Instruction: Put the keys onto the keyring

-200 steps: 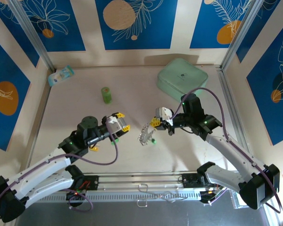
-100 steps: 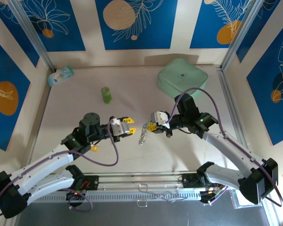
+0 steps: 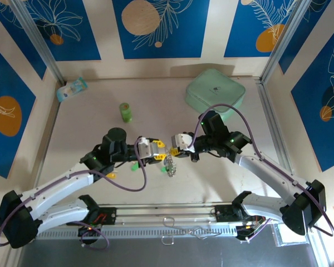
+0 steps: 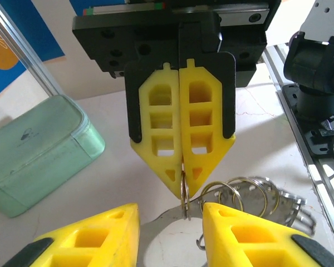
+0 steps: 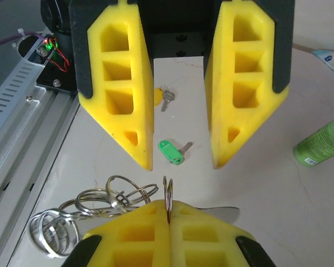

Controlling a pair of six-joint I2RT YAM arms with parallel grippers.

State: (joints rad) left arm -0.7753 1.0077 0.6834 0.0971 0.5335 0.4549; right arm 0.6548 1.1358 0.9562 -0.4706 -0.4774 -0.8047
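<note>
Keyring (image 5: 167,192) sits pinched in my right claw (image 5: 168,207); left claw (image 5: 182,166) spread; right-wrist view adds green key (image 5: 171,151) at twelve o'clock.

Near the silver wire keyring (image 3: 170,164), on its left, lies the green-headed metal key (image 3: 134,166); the yellow-headed metal key (image 3: 110,175) lies further left. Behind the keyring and left stands the green cylindrical bottle (image 3: 124,112); behind and right sits the mint rounded plastic box (image 3: 214,92).
</note>
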